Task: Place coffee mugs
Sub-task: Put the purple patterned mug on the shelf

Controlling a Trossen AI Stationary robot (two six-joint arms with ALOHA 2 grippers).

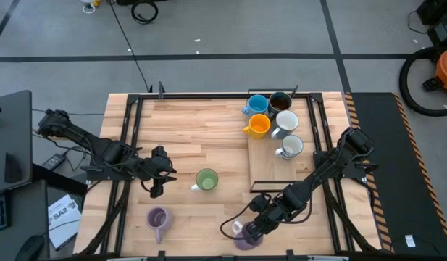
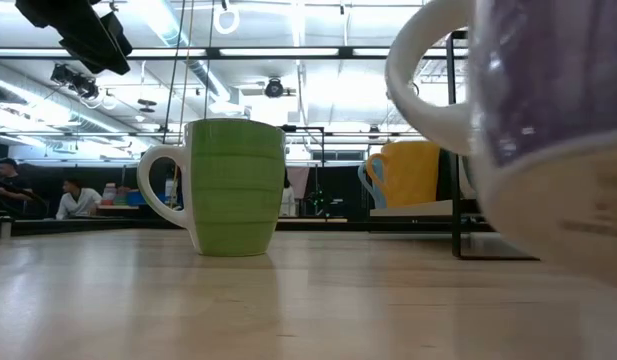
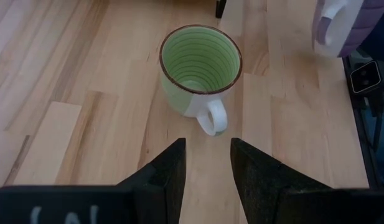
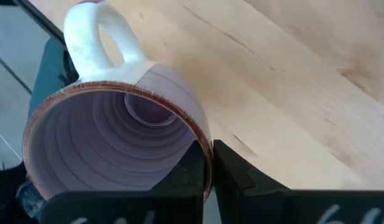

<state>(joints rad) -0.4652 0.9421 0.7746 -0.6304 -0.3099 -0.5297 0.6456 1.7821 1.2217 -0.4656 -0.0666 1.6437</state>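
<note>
From above, a wooden table (image 1: 209,138) holds five mugs clustered on a raised board (image 1: 263,174) at the far right: blue (image 1: 257,104), dark brown (image 1: 280,101), orange (image 1: 258,126) and two white ones (image 1: 285,123). A green mug (image 1: 206,179) stands alone mid-table. The left gripper (image 1: 157,181) sits just beside it, the mug lying straight ahead of its fingers. A purple mug (image 1: 159,218) rests near the front edge, closer to the left arm. The right gripper (image 1: 251,229) is at the front edge, on a second purple mug (image 1: 245,239), partly hidden beneath it.

At table height, the green mug stands upright with its white handle (image 2: 156,190) pointing sideways. The second purple mug fills the right side, cut off and blurred, apparently lifted off the wood. The orange mug shows behind.

From the left wrist, the two fingers (image 3: 170,174) are spread apart with nothing between them. The green mug stands just beyond their tips, opening upward, handle pointing back into the gap.

From the right wrist, the fingers (image 4: 232,177) pinch the rim of the second purple mug, one inside, one outside. The mug is tilted, its opening facing the camera, its handle (image 4: 98,37) on the side away from the fingers. The fingertips themselves are visible.
</note>
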